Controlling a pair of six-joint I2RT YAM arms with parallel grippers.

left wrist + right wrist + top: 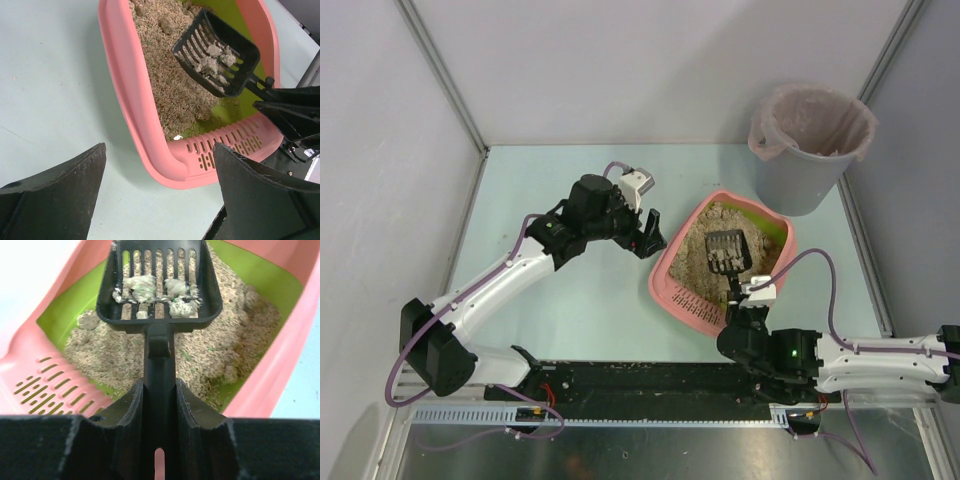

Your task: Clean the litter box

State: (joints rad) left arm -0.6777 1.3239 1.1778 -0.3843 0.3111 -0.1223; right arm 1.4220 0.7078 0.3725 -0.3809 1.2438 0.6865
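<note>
Closest is the right pincer, squeezed tight on the handle of the black scoop — the scoop hangs over the litter box with grey clumps lying in it. The litter box sits flat on the pale surface, a bit right of the middle, between the two arms, with the grey bucket farther back at the right. The left pincer is spread wide and holds nothing; it hangs just beside the long pink wall on the left. I think the box is light plastic, but the sandy litter makes it heavier and could spill if it tips. Its smooth bottom could slide when the scoop pushes. The wall looks thin and a bit bendy, so the best place to grab seems to be the thick rolled rim — on the long side or the end with slots — keeping it level.
</note>
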